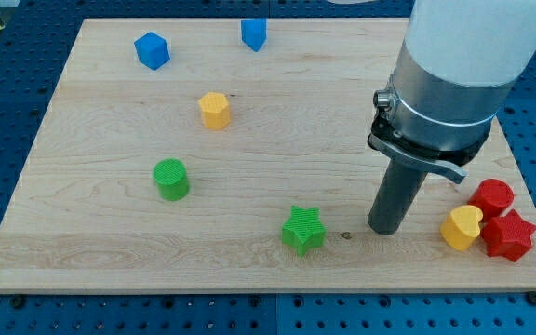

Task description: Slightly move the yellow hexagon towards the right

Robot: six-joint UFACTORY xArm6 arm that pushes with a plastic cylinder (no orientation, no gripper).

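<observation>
The yellow hexagon (214,110) sits on the wooden board (110,233), left of centre in the upper half. My tip (385,230) rests on the board at the lower right, far to the right of and below the hexagon. It stands between the green star (302,230) on its left and the yellow heart (461,228) on its right, touching neither.
A blue cube (152,50) and a second blue block (254,33) lie near the view's top. A green cylinder (170,180) sits at the left middle. A red cylinder (492,197) and a red star (508,235) crowd the board's lower right corner.
</observation>
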